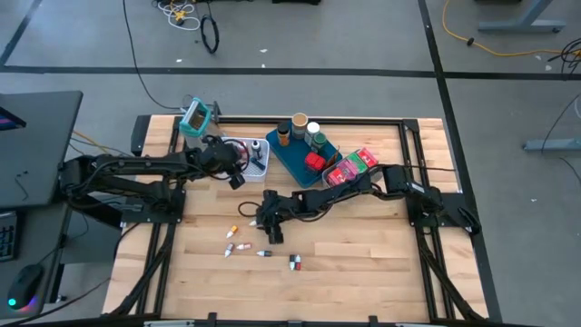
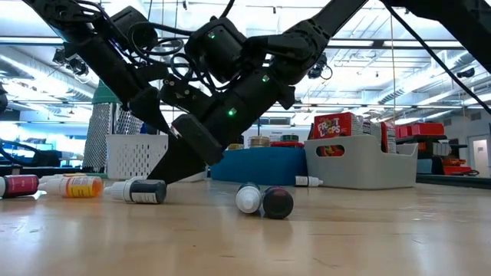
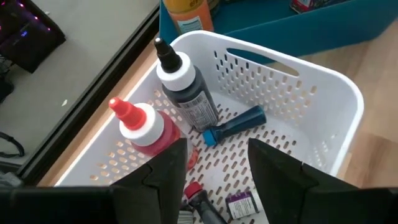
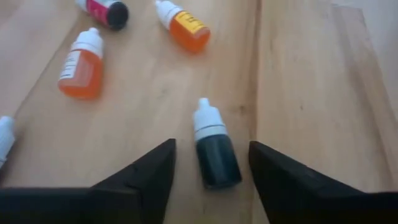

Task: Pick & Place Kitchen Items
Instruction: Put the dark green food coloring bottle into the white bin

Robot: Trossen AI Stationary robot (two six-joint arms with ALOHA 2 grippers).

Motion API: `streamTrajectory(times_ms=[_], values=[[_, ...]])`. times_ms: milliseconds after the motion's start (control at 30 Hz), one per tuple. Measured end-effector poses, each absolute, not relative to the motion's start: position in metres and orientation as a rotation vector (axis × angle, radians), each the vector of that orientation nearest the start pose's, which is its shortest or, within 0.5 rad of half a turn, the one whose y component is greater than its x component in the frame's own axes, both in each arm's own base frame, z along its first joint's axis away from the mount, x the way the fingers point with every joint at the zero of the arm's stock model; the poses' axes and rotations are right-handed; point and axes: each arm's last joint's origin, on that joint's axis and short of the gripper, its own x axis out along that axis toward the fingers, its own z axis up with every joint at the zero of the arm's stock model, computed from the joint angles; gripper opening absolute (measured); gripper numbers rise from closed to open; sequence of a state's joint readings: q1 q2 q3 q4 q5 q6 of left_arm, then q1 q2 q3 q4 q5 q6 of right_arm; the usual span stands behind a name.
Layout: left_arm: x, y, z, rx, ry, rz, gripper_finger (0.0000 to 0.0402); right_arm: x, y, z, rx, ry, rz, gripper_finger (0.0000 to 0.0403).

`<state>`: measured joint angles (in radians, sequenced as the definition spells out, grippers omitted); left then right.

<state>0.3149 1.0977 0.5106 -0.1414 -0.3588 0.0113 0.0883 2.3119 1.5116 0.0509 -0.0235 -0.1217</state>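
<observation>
Right gripper (image 4: 211, 171) straddling a dark bottle (image 4: 216, 152) on the table (image 4: 311, 93)

Its jaws are standing open and empty, one either side; the bottle's long axis is running between them, white cap pointing to 12 o'clock, away from the wrist.

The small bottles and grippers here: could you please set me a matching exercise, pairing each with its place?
Things:
1. dark bottle
2. red-capped bottle
3. left gripper
4. cereal box

Places:
A. standing in the white basket
B. in the grey bin
C. lying on the table between the right gripper's open fingers
D. open, over the white basket

Pairs: 1-C, 2-A, 3-D, 4-B
</observation>
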Motion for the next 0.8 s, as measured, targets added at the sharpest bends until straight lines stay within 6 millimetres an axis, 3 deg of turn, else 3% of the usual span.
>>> streamTrajectory(times_ms=[200,367,533,667,800], values=[[0.191,0.070,0.196,-0.077,0.693,0.606,0.0181,0.480,0.044,0.097,-0.094,0.755,0.138,0.0125],[0.180,0.054,0.208,-0.209,0.645,0.470,0.0181,0.479,0.043,0.102,-0.069,0.754,0.131,0.0071],[0.170,0.035,0.213,-0.282,0.655,0.438,0.0181,0.477,0.035,0.123,-0.100,0.734,0.015,0.0084],[0.169,0.015,0.210,-0.374,0.698,0.352,0.0181,0.477,0.014,0.159,-0.125,0.636,-0.169,0.0105],[0.172,-0.009,0.206,-0.397,0.743,0.256,0.0181,0.476,-0.010,0.180,-0.181,0.563,-0.300,0.0094]])
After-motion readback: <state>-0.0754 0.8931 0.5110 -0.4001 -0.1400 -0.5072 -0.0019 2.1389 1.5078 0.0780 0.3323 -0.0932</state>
